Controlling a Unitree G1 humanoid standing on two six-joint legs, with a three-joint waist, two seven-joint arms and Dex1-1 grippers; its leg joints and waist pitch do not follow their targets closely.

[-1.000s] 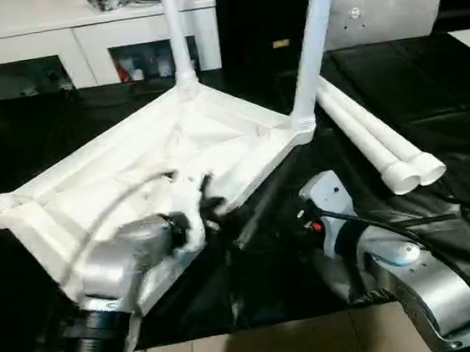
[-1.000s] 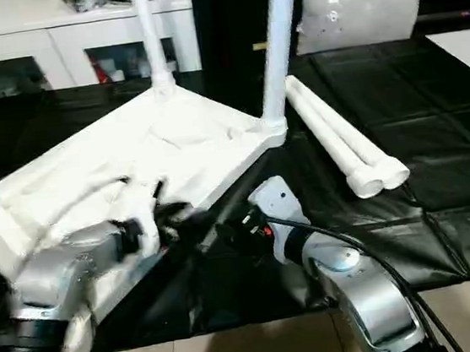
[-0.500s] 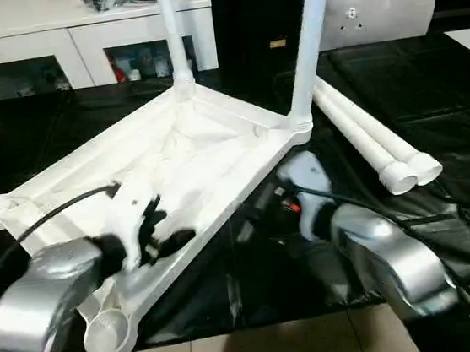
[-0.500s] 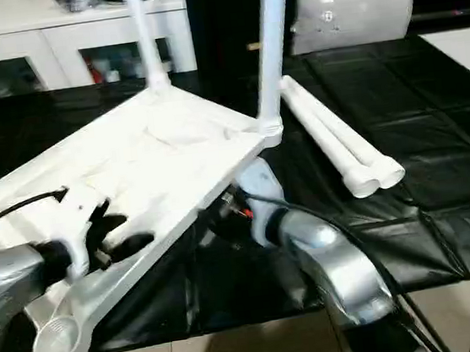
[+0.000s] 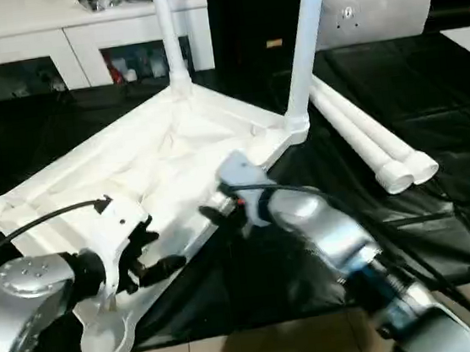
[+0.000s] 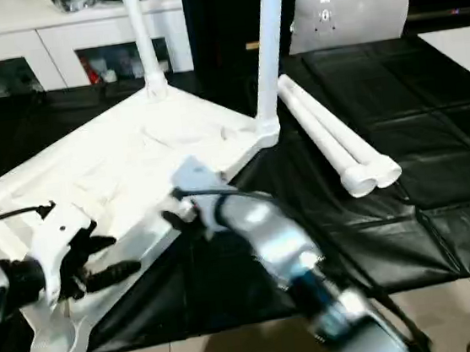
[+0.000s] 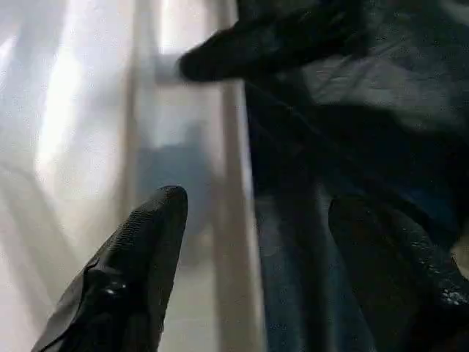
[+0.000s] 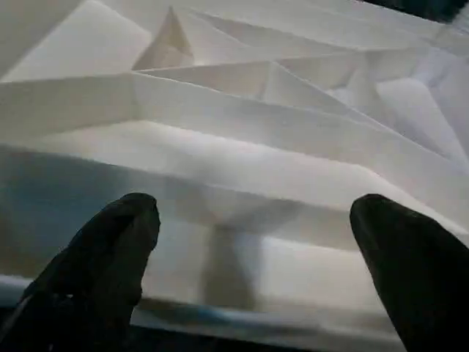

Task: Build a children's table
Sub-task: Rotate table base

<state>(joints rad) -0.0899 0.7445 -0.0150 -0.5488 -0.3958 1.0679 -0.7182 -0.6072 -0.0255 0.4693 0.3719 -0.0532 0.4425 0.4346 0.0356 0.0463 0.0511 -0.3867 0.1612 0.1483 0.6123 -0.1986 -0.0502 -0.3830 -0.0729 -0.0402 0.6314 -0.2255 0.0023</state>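
Note:
The children's table top (image 5: 165, 154) lies upside down on a black mat, ribs up. Two white legs (image 5: 309, 40) stand in its far corner sockets. Two loose legs (image 5: 365, 140) lie side by side to the right. The near sockets (image 5: 105, 337) are empty. My left gripper (image 5: 163, 250) is open at the top's near rim, close to the near corner; in the left wrist view its fingers (image 7: 146, 242) straddle the rim without touching. My right gripper (image 5: 211, 213) is open against the same rim, farther right, facing the ribbed underside (image 8: 242, 110).
A white cabinet (image 5: 74, 29) with shelves stands behind the mat. A grey cushion (image 5: 377, 3) leans at the back right. The black mat (image 5: 429, 86) ends near the front, where tiled floor (image 5: 263, 351) begins. A black cable (image 5: 45, 221) runs over my left arm.
My right arm has swung left, bringing its gripper up to the top's near rim. My left arm has drawn back toward the near corner socket. Both grippers stayed open.

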